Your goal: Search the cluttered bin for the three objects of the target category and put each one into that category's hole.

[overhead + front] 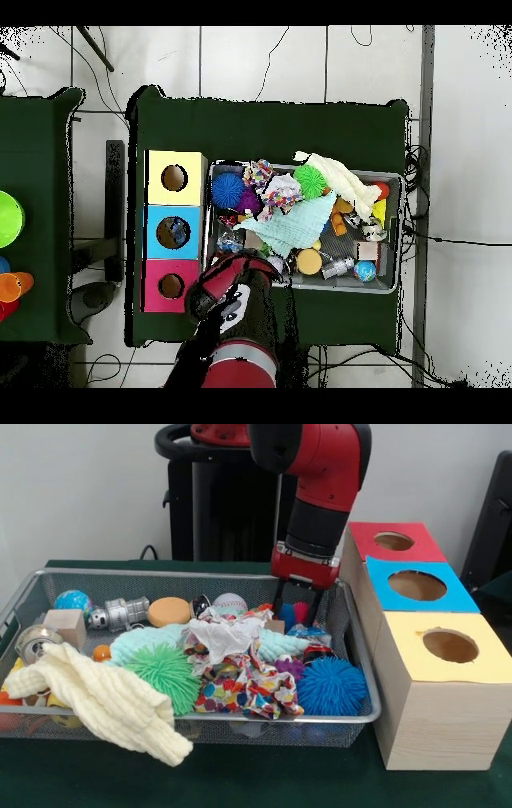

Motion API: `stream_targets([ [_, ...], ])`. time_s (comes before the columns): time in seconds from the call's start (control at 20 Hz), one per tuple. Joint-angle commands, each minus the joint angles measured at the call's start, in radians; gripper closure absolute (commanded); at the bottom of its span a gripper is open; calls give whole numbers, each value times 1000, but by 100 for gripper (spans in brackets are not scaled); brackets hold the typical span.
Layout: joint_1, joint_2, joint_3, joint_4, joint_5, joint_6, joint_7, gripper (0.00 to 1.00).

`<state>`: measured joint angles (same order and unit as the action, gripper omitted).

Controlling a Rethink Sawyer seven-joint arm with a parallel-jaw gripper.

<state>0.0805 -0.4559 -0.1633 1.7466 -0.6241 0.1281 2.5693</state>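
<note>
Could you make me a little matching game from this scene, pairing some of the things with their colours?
Things:
1. spiky ball nearest the boxes
2. spiky ball beside the knitted cloth
3. knitted cloth hanging over the bin's front rim
4. box top farthest back

Colours:
A. red
B. pale yellow
C. blue
D. green

Pairs: 1-C, 2-D, 3-B, 4-A

— Where was the arm point(324, 480)?
— It came down from above, wrist near vertical, red and black.
— And the gripper point(294, 610)?
— Low, black fingers point(279, 600) pointing down, wide apart.
</note>
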Motion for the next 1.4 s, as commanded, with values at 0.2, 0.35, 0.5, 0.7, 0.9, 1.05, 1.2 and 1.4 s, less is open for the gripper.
stream_targets([
  [0.2,-116,159,51,-137,-54,-119,-14,0],
  [0.35,-136,178,68,-148,-54,-139,-24,0],
  [0.5,-145,178,80,-143,-51,-144,-32,0],
  [0.7,-156,166,98,-133,-50,-132,-43,0],
  [0.9,-160,157,108,-123,-48,-127,-44,0],
  [1.05,-166,142,118,-110,-47,-118,-47,0],
  [1.2,-174,132,131,-106,-46,-104,-53,0],
  [1.4,-139,142,89,-120,-39,-143,-27,100],
])
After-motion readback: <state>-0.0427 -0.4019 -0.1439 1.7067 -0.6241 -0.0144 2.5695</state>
